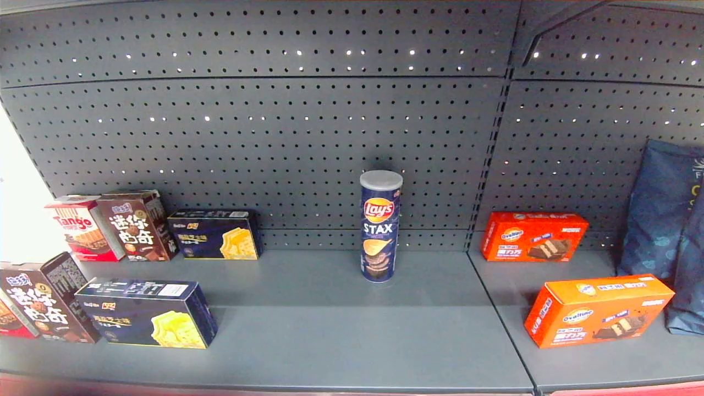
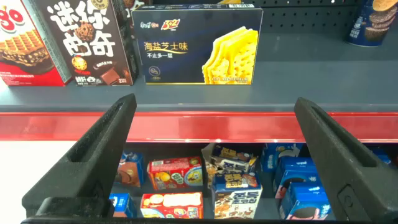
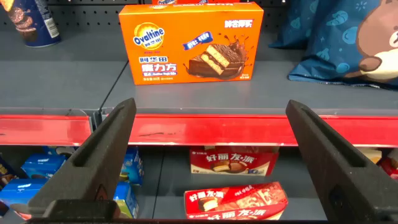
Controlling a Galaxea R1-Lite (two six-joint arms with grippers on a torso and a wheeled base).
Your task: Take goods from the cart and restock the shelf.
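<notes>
A grey shelf (image 1: 341,324) carries a tall dark blue chips can (image 1: 380,225) standing upright at mid-back. At the front left lies a dark blue cracker box (image 1: 148,312), at the front right an orange chocolate-wafer box (image 1: 597,309). My left gripper (image 2: 214,102) is open and holds nothing. It sits just outside the red shelf edge (image 2: 205,124), facing the cracker box (image 2: 198,45). My right gripper (image 3: 210,104) is open too, nothing in it, outside the red edge (image 3: 205,129) and facing the orange box (image 3: 189,42).
Brown cookie boxes (image 1: 137,223) and a red wafer box (image 1: 82,228) line the left side, with a second orange box (image 1: 533,235) at the back right. Blue bags (image 1: 660,214) stand far right. The lower shelf holds several snack boxes (image 2: 236,186) and red boxes (image 3: 235,163). The widest gap surrounds the can.
</notes>
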